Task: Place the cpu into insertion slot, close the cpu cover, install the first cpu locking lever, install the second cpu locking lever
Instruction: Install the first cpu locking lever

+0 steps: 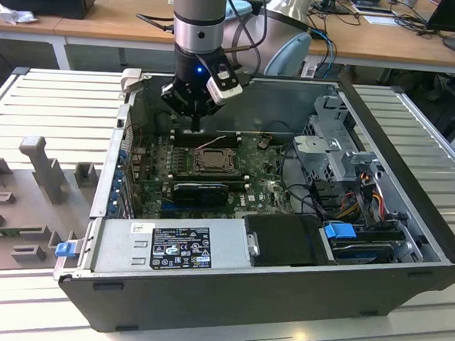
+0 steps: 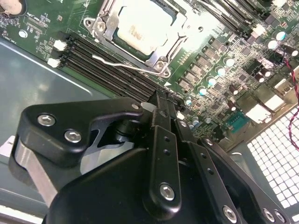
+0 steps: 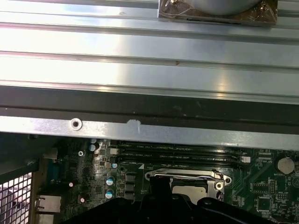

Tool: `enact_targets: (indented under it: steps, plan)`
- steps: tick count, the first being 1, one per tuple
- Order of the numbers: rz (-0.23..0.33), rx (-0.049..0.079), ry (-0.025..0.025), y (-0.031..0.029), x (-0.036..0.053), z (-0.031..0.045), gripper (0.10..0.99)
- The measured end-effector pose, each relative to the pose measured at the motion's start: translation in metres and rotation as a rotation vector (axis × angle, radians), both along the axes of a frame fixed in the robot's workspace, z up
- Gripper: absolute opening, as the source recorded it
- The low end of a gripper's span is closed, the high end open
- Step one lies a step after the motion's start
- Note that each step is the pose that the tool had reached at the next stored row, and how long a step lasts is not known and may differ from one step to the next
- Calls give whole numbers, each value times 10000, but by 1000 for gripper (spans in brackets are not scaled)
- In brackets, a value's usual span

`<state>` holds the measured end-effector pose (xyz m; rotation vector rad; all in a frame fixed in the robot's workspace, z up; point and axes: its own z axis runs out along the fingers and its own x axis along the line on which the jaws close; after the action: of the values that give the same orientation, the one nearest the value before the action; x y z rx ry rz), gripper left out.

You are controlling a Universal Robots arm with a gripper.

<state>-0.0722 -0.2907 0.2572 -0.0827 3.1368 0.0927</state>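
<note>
One end effector (image 1: 195,126), fingers pressed together and holding nothing, hangs inside an open computer case (image 1: 282,294) lying on a slatted bench (image 1: 57,103). Its tip is over the memory slots (image 1: 206,137), just beside the insertion slot (image 1: 210,161). In the second wrist view, the pale cpu (image 2: 140,25) sits in the slot, framed by the cpu cover (image 2: 161,52). A thin locking lever (image 2: 124,64) runs along one edge.

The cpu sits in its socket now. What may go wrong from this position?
1. The locking lever, a thin wire, lies unlatched over the memory slots; the gripper close to it may slip off and scrape the board.
2. The cpu cover looks lowered but not clamped; a sideways push might shift it over the cpu.
</note>
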Motion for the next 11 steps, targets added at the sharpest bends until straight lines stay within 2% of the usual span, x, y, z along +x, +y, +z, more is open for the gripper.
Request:
enact_targets:
  steps: [5, 11]
  plan:
    - [0, 0, 0, 1, 33, -2, 106]
    - [0, -1, 1, 0, 113, -30, 106]
